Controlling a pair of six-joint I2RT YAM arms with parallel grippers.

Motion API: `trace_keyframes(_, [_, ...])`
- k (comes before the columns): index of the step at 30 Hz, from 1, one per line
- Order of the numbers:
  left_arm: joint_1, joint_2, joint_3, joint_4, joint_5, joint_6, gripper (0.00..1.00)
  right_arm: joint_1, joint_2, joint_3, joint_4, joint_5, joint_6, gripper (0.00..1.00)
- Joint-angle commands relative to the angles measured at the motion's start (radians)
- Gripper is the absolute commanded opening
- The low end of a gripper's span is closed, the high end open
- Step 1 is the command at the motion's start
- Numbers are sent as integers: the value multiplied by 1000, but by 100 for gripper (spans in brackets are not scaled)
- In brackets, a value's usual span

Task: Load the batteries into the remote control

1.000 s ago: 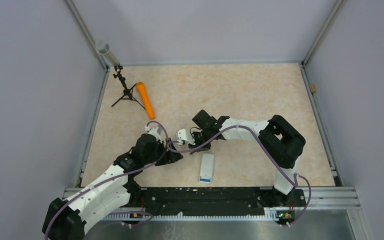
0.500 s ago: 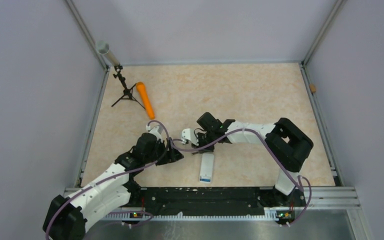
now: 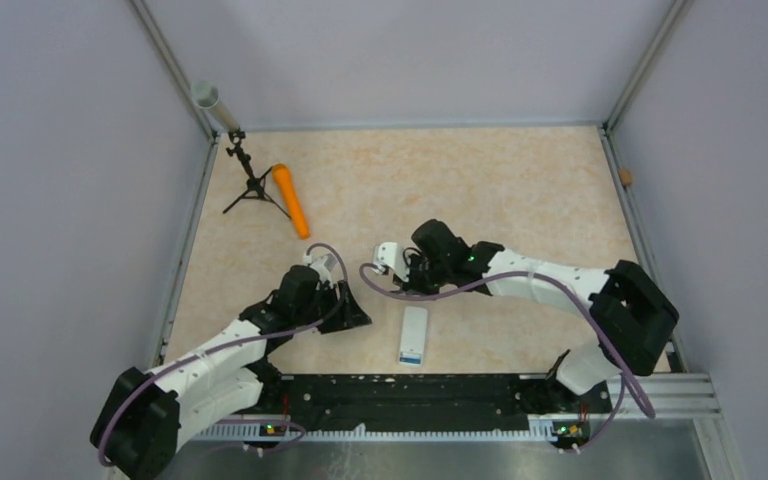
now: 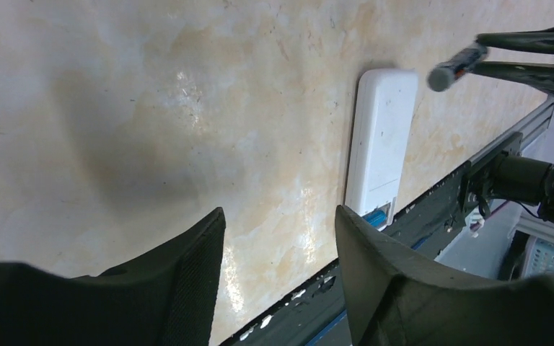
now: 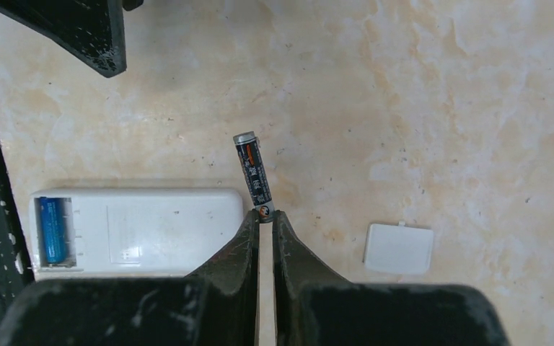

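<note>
**Grip.** Your right gripper (image 5: 261,216) is clenched on the dark battery (image 5: 252,169), pinching only its bottom tip. Your left gripper (image 4: 280,213) hangs released, holding nothing, at 9 o'clock of the remote control (image 3: 414,333) in the top view.

**Location.** The remote control lies white back up near the near edge of the table (image 3: 520,190). The blue battery (image 5: 53,231) is already seated in the recess. The battery cover (image 5: 398,249) lies apart at 12 o'clock in the top view.

**Hazards.**
- With so little of the cell between the fingers, expect it to pivot or slip out on contact with the recess wall.
- The remote is unrestrained, so a sideways push could slide it.
- Polarity cannot be read here, so a reversed fit is possible.

**Orientation (right wrist view).**
- The held cell's long axis runs 6 to 12, leaning slightly to 11, with the free capped end at 12.
- The remote's long axis runs 3 to 9, with the recess at 9.
- The seated blue cell lies 6 to 12, roughly parallel to yours.
</note>
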Motion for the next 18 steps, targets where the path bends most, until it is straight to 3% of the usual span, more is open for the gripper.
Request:
trace_keyframes(1, [-2,44,-29,104,89,10,54,37,-115,-39,-40,81,114,0])
trace_keyframes(10, [-98,146,-15,154,130,8,28,151,-244,-92,-147,231,343,0])
trace_keyframes(18, [-235,286,-2,269,135,-26,18,251,-297,-112,-204,273,580,0])
